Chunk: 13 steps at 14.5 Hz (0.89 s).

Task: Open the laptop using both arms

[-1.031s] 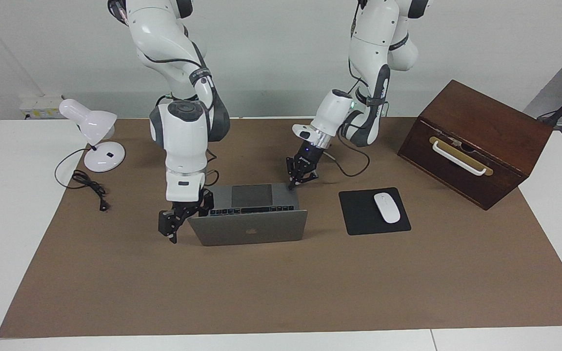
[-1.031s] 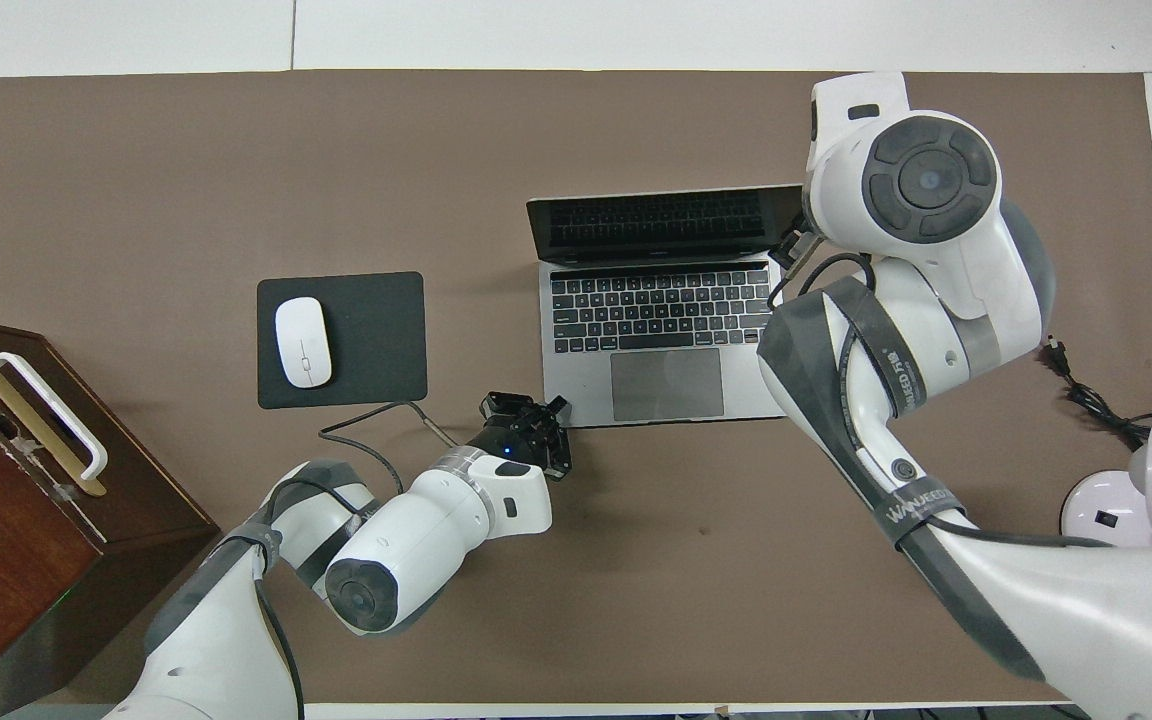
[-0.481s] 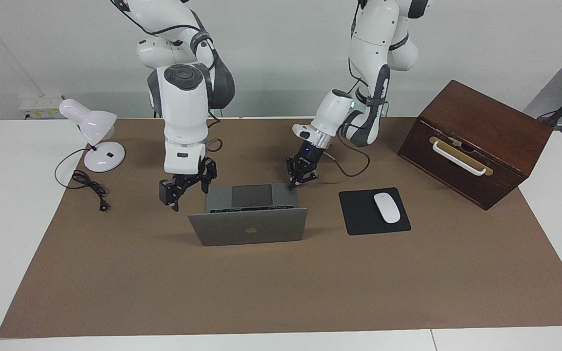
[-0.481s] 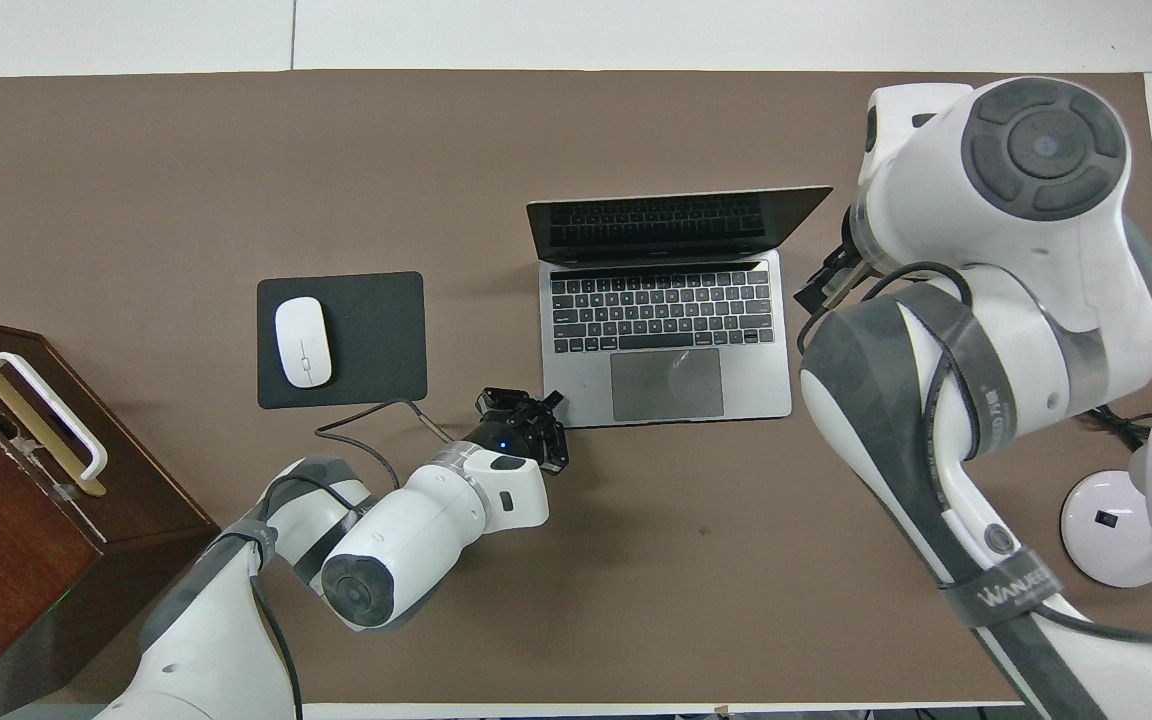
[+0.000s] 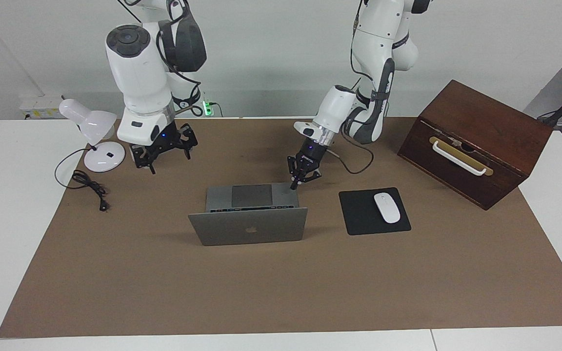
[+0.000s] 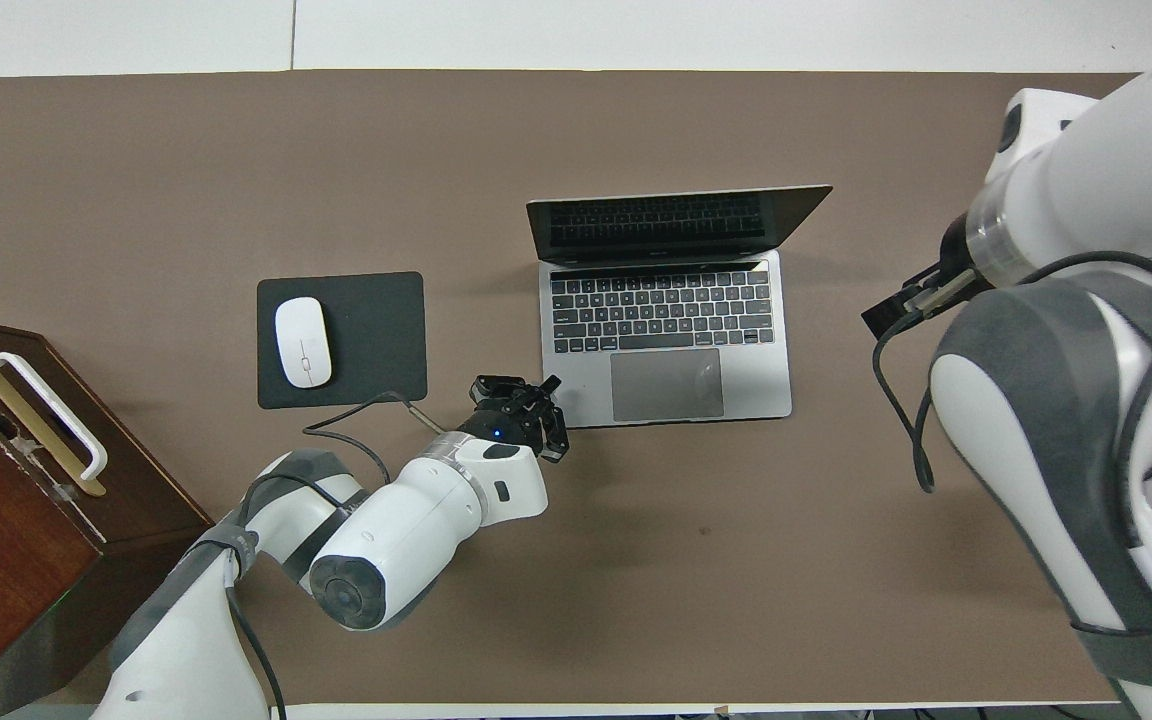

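Two grippers are shown: the right gripper (image 5: 153,168), open and empty, has been withdrawn to the upper frame; the left gripper (image 5: 292,185), closed, is just above the slim silver-grey metal laptop (image 5: 249,226), mid-frame, judged fully opened.

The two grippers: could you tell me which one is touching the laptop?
Neither: the left gripper, shut, hovers just above the open laptop base's corner nearest the mouse pad. The right gripper hangs clear beside the lamp.

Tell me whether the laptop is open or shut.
Open: the laptop has its lid raised, with keyboard and trackpad showing in the overhead view.
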Motion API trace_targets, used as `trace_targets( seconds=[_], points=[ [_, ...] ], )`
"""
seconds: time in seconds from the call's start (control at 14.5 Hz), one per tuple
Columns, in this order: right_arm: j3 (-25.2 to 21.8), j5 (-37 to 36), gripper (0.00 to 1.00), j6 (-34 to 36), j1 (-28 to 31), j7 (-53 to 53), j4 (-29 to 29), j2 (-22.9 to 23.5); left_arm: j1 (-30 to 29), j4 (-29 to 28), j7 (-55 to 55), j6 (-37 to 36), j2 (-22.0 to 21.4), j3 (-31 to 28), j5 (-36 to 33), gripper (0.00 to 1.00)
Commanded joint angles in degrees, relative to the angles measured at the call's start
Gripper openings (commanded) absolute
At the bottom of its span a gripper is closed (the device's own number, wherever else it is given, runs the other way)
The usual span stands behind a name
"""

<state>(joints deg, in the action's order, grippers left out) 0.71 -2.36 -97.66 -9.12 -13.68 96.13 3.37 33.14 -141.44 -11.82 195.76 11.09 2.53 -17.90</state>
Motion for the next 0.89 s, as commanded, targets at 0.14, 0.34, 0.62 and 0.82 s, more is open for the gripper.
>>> trace_targets(
  seconds=[0.14, 0.34, 0.62, 0.82],
  points=[
    [0.5, 4.7, 1.0, 8.0, 3.3, 11.4, 0.6, -5.4, -0.3, 0.1, -1.2, -14.6, -9.1, 0.4, 0.1, 0.0],
    [0.5, 4.7, 1.0, 9.1, 3.8, 11.6, 1.7, -6.2, -0.1, 3.5, -1.3, -24.6, -10.8, 0.4, 0.6, 0.0],
    [0.5, 4.8, 1.0, 9.6, 7.0, 10.9, 2.5, -6.7, 0.1, 10.6, -1.0, -39.7, -11.8, 0.6, 2.5, 0.0],
    [0.5, 4.8, 1.0, 9.7, 7.1, 11.1, 4.1, -7.6, 0.0, 17.1, -0.6, -52.6, -13.1, 0.8, 5.4, 0.0]
  ],
)
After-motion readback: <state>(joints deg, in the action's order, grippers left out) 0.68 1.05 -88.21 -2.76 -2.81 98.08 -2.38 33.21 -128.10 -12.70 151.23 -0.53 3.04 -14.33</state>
